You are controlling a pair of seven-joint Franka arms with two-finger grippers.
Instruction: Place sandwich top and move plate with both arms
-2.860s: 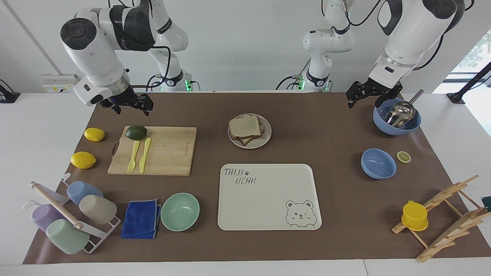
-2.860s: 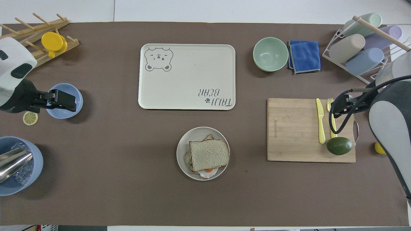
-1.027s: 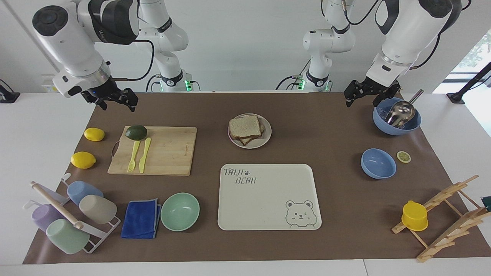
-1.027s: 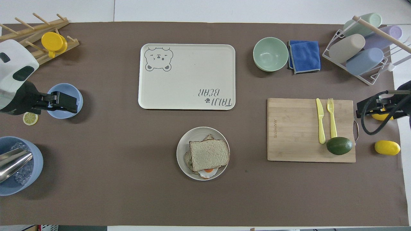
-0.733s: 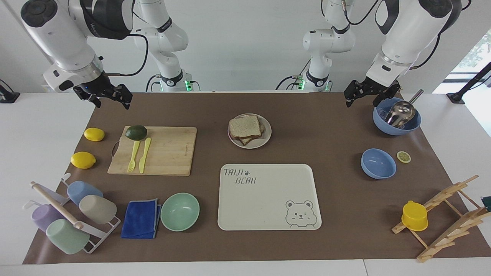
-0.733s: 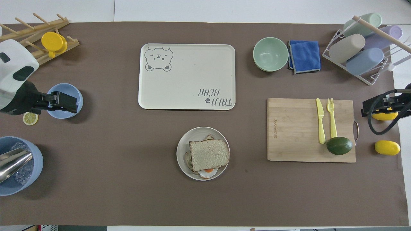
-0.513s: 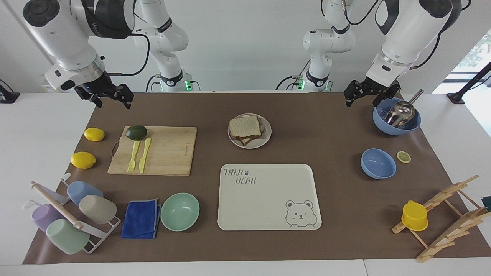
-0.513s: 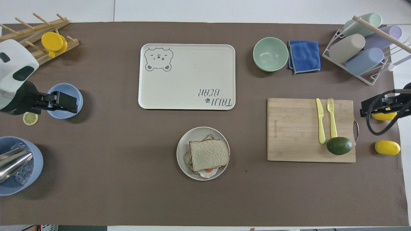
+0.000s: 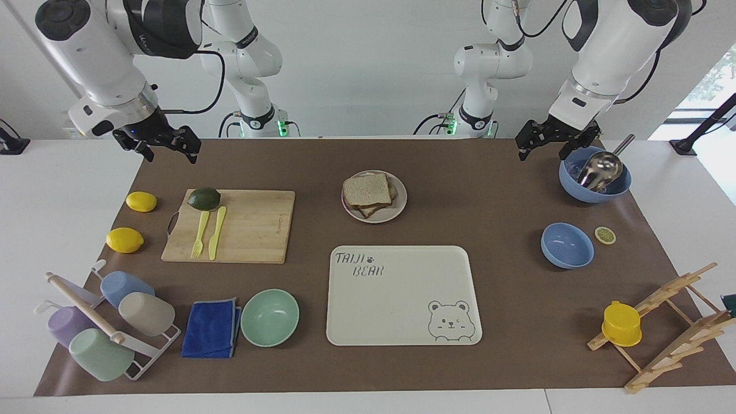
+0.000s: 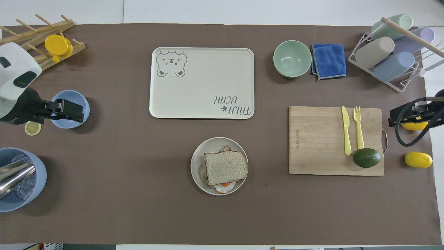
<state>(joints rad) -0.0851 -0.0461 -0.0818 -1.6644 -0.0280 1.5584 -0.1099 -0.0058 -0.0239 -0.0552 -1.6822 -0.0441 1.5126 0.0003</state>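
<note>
Nothing moved: speckled sandwich top caps egg; both tools open and empty.

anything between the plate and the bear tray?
Nothing: only bare brown mat between the plate and the bear tray, clearest in the overhead view.

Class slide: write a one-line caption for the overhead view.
Sandwich top rests on the egg sandwich on the plate, nearer the robots than the bear tray; no hand touches it.
</note>
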